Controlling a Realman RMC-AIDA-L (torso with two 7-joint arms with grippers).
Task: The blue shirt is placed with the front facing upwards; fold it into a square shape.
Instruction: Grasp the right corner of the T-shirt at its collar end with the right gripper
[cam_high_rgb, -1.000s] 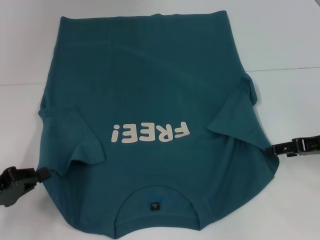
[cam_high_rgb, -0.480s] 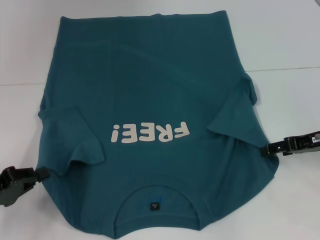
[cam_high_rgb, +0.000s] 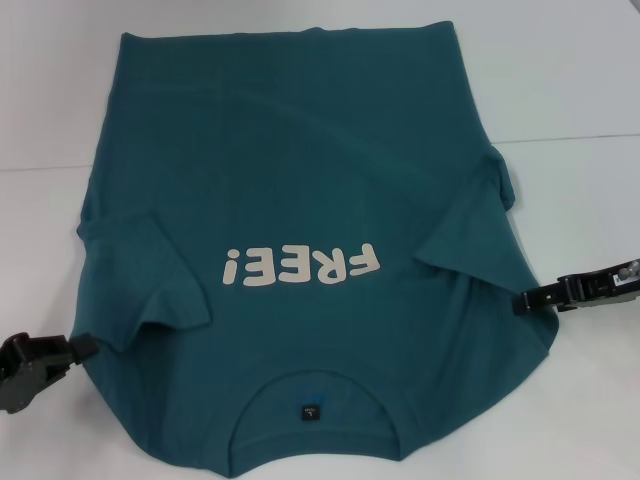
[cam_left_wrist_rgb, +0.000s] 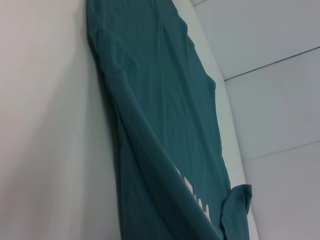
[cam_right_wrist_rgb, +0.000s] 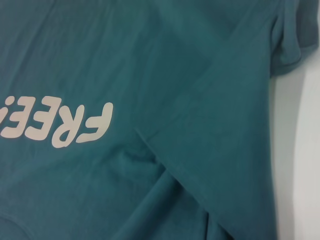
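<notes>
Reaching both shoulder edges of the shirt (cam_high_rgb: 290, 200), flat on the table (cam_high_rgb: 580, 90): left gripper (cam_high_rgb: 90, 347), right gripper (cam_high_rgb: 522, 302), grip unreadable; I should pinch low, evenly.

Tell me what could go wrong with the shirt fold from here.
The sleeves already lie folded onto the shirt, crooked and bunched, so wrinkles may get trapped in the next fold. The right gripper reaches over the shirt's edge while the left gripper sits just at its edge, so uneven grips could skew the square. Either may pinch one layer only.
</notes>
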